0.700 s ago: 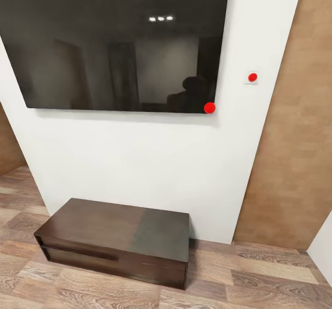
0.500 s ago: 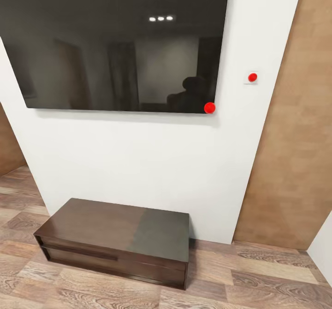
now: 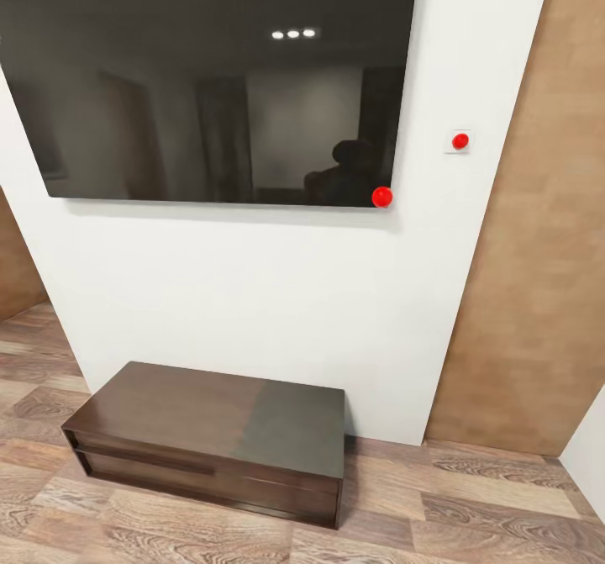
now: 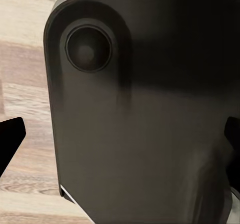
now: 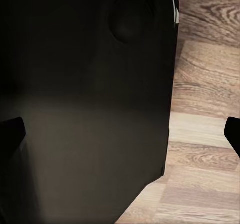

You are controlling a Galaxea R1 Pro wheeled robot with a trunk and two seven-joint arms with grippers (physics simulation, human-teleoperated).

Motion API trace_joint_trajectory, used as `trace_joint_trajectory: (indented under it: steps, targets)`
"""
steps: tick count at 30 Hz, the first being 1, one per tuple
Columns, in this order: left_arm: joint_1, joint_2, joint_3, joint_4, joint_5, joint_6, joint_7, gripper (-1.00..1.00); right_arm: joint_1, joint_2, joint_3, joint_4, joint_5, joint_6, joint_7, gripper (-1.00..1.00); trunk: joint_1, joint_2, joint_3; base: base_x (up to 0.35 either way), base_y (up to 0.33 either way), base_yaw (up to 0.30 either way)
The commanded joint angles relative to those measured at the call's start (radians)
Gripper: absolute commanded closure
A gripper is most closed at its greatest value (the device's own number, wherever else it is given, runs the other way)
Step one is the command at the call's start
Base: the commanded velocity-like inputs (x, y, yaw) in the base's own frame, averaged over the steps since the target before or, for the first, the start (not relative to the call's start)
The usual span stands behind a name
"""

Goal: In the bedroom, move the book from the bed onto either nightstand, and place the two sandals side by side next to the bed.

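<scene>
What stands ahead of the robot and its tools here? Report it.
A white wall with a black screen, and a low dark bench on the floor against it, stand straight ahead. Both the left tool and right tool are open, each facing a dark panel close by.

The long low dark bench (image 3: 210,440) stands on the wood-plank floor (image 3: 470,513), its back against the white wall (image 3: 252,295). Its glossy top is bare. Open floor lies in front of the bench and to both ends. Above the bench, bare wall reaches up to the large black wall screen (image 3: 210,85). Beside the bench's right end, a brown wood panel (image 3: 538,253) closes that side. In each wrist view a dark robot body panel (image 4: 145,114) blocks most of the path, with floor beside it.
</scene>
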Motion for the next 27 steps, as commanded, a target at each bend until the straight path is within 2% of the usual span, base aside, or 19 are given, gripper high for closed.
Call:
trace_joint_trajectory:
  steps: [1, 6, 27]
  targets:
    - [0.000, 0.000, 0.000, 0.000, 0.000, -0.001, 0.000, -1.00, 0.000, 0.000, 0.000, 0.000, 0.000, 0.000, 0.000, -1.00, 0.000, 0.000, -0.001, 0.000, 0.000, 0.065]
    - [0.000, 0.000, 0.000, 0.000, 0.000, -0.001, 0.000, -1.00, 0.000, 0.000, 0.000, 0.000, 0.000, 0.000, 0.001, -1.00, 0.000, 0.000, -0.001, 0.000, 0.000, 0.207]
    - [0.000, -0.001, 0.000, -0.002, 0.000, -0.003, 0.000, -1.00, 0.000, 0.000, 0.000, 0.000, 0.001, 0.000, 0.002, -1.00, 0.000, 0.000, -0.001, 0.000, 0.000, 0.289]
